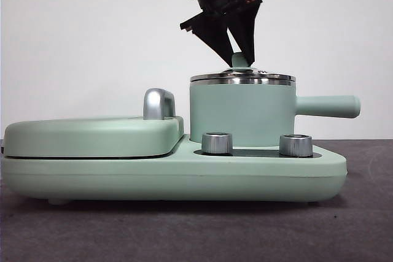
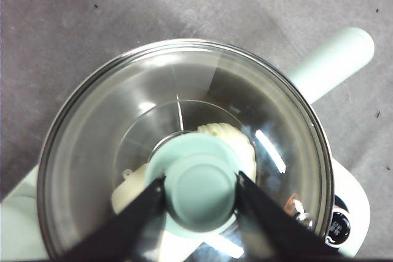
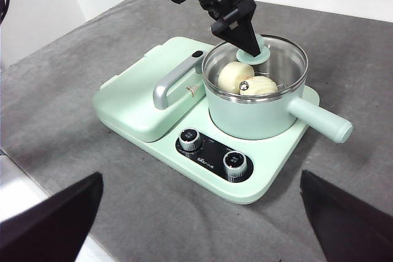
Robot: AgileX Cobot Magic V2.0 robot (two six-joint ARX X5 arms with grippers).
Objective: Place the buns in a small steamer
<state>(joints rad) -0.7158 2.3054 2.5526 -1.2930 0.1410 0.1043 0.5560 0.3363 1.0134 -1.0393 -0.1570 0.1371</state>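
Observation:
The small steamer (image 1: 242, 115) stands on the right half of a mint green cooker base, with its glass lid (image 1: 242, 79) seated on the rim. My left gripper (image 1: 239, 59) comes down from above, its jaws opening around the lid's green knob (image 2: 199, 185). Both buns lie inside the steamer under the lid: the spiral-ridged one (image 2: 236, 139) and the smooth one (image 2: 129, 191). The right wrist view also shows the steamer (image 3: 252, 118), the smooth bun (image 3: 235, 77), the spiral bun (image 3: 261, 86) and the left gripper (image 3: 252, 50). My right gripper (image 3: 201, 176) is open and empty, well back from the cooker.
The flat griddle lid (image 1: 92, 136) with its chrome handle (image 1: 158, 104) fills the base's left half. Two steel dials (image 1: 217, 143) (image 1: 295, 145) stand at the front. The steamer's long handle (image 1: 328, 106) sticks out to the right. Grey table all round.

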